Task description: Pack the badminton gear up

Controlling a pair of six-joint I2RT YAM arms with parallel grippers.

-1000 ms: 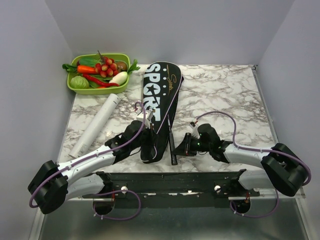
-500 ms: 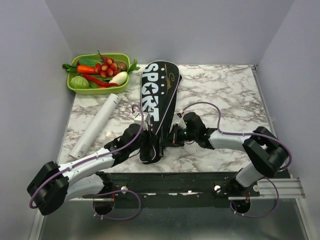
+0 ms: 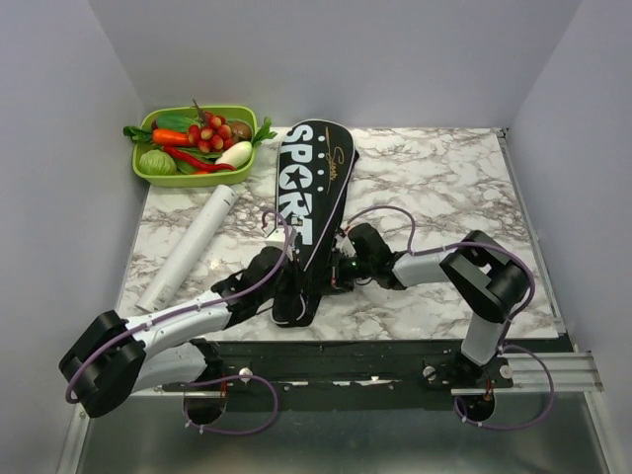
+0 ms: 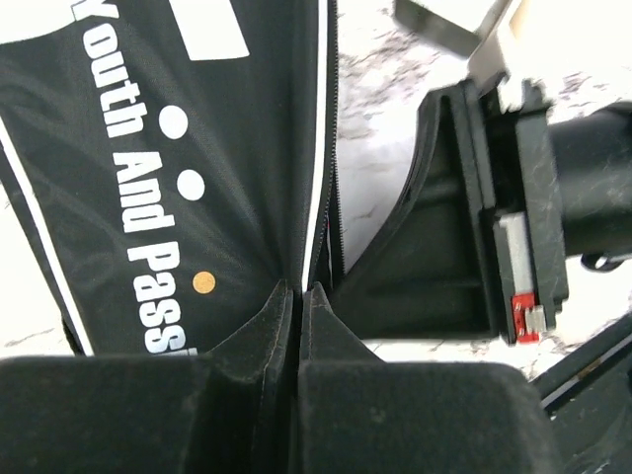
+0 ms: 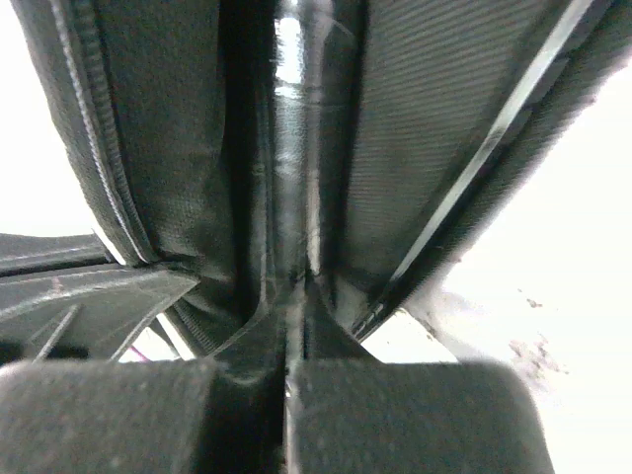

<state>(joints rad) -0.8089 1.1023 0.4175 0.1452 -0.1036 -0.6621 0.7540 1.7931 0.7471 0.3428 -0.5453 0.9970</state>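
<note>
Bag [image 3: 314,188] across desk [image 3: 444,178] centre, mouth toward near edge. Left jaws pinch its zipper edge; right jaws are shut next to what looks like racket handle [image 5: 294,148] inside mouth.

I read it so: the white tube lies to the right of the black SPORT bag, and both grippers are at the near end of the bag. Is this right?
Not quite. The top external view shows the white tube lying to the left of the black SPORT bag, not to the right. The left gripper and the right gripper are indeed at the bag's near end.
</note>
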